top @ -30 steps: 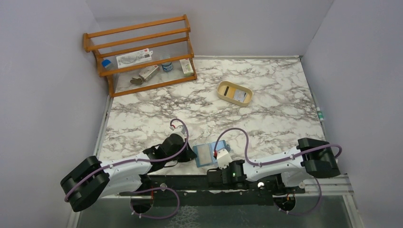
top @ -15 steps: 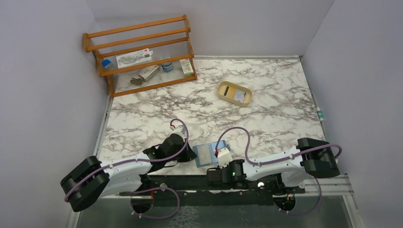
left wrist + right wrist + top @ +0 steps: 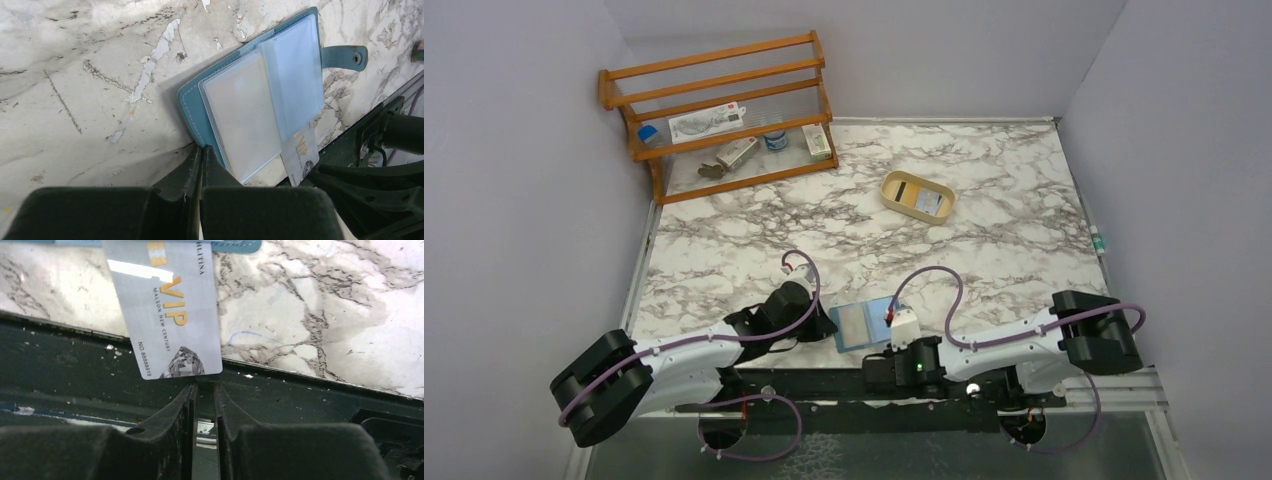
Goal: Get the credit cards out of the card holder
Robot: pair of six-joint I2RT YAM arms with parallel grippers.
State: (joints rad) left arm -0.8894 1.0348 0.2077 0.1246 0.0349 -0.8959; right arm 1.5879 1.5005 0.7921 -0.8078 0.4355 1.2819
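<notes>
The teal card holder (image 3: 864, 322) (image 3: 189, 97) lies open at the table's near edge, clear sleeves (image 3: 245, 115) up and snap tab (image 3: 345, 56) pointing right. One grey VIP credit card (image 3: 170, 315) (image 3: 300, 155) sticks half out of a sleeve, past the table edge and over the black rail. My left gripper (image 3: 202, 150) (image 3: 832, 328) is shut, its tips resting at the middle of the holder's left edge. My right gripper (image 3: 204, 387) (image 3: 892, 320) sits just below the card's free edge. Its jaws stand a narrow gap apart with nothing between them.
A tan oval tray (image 3: 894, 182) holding cards sits at the back right. A wooden rack (image 3: 724, 110) with small items stands at the back left. The black rail (image 3: 75, 360) runs along the table's near edge. Grey walls enclose three sides.
My right gripper has narrowed its jaws and shifted slightly right along the card's edge; its cable has swung with it. The left arm and the holder have stayed still.
</notes>
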